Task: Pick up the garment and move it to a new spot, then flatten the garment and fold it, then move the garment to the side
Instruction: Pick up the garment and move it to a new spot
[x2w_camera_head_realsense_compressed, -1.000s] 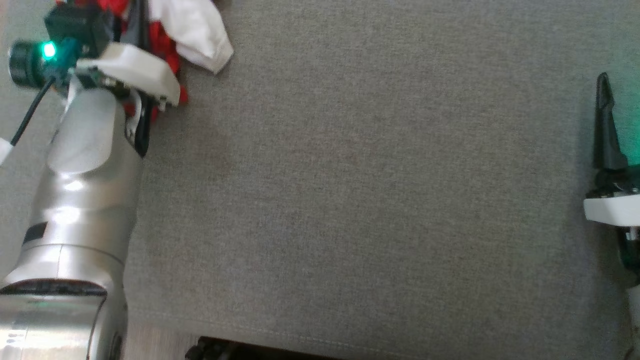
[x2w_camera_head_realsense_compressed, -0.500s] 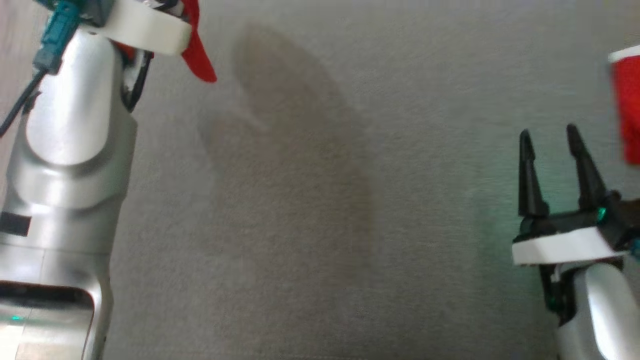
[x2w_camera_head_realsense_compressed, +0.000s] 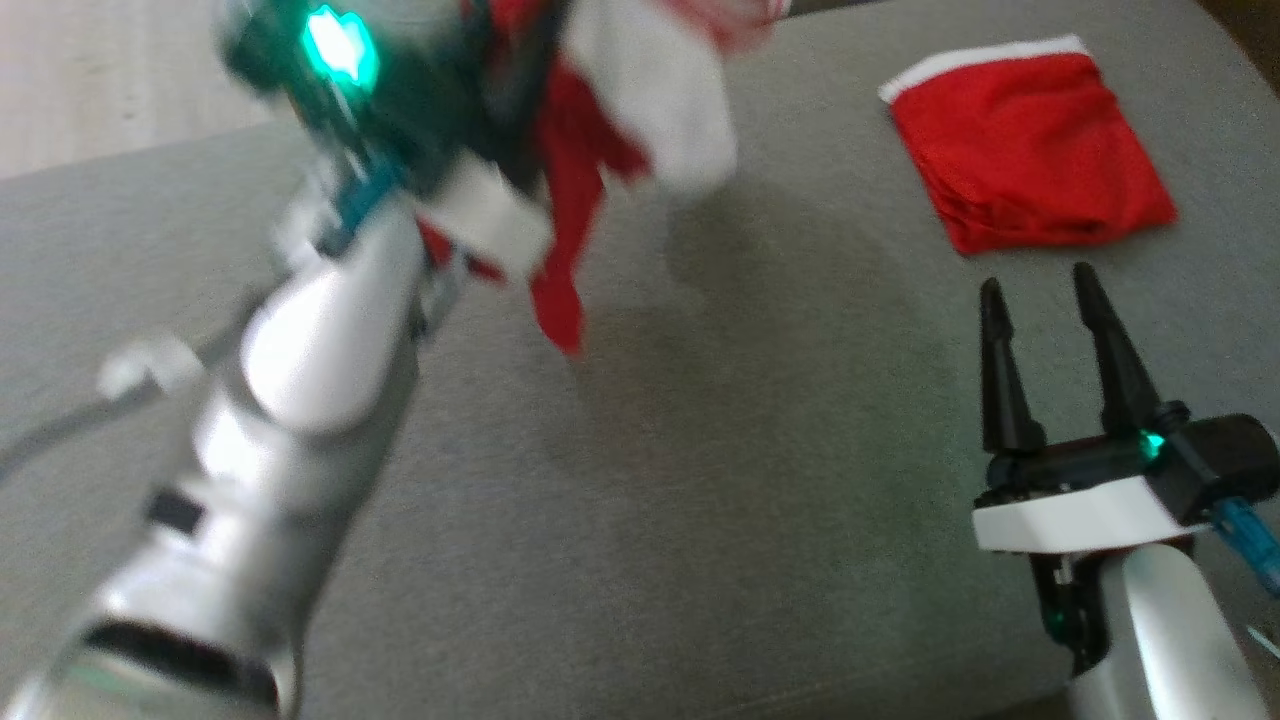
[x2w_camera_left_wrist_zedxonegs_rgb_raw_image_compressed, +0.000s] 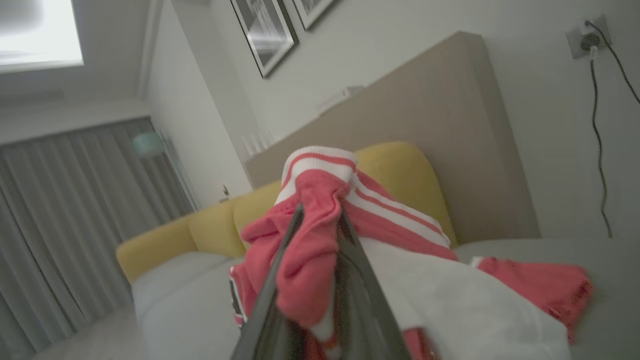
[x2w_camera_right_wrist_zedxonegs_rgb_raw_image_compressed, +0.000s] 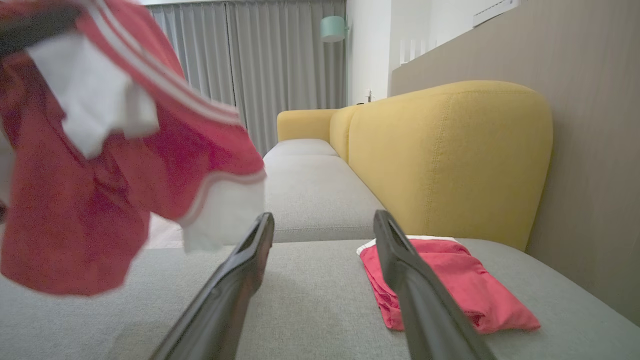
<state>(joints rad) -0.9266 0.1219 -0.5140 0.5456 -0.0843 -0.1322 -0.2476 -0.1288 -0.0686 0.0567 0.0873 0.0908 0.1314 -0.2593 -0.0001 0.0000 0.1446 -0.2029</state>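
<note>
Left arm (x2w_camera_head_realsense_compressed: 300, 340) is reaching up and across the far left of the head view, blurred. Left gripper (x2w_camera_left_wrist_zedxonegs_rgb_raw_image_compressed: 321, 220) is pinching a bunched red fold of the garment (x2w_camera_head_realsense_compressed: 575, 190) between its two fingers; in the left wrist view the cloth is wedged right in the gap, and the striped white band is flopping over the tips. Garment is hanging in the air, red-and-white and crumpled, with a red tail dangling over the grey cushion (x2w_camera_head_realsense_compressed: 760, 480) and not touching it. Shadow is falling on the cushion just beneath it.

Step in hand, as I judge it: carrying the garment to a new spot. Doing it well probably means:
- holding the pinch tight, since only a small fold is in the grip and the rest is loose weight
- lowering over the bare middle of the cushion, letting the dangling tail land first so the cloth is dragged out rather than dropped in a heap
- not opening until most of the fabric is resting down

Right gripper (x2w_camera_head_realsense_compressed: 1036, 282) is sitting low at the right, fingers spread, nothing between them, pointing up the cushion. It looks placed to take a second edge for flattening.

Far right, a folded red piece (x2w_camera_head_realsense_compressed: 1030, 160) is lying flat on the cushion, just beyond the right gripper's tips. Set-down should stay well apart from it to avoid snagging it.
</note>
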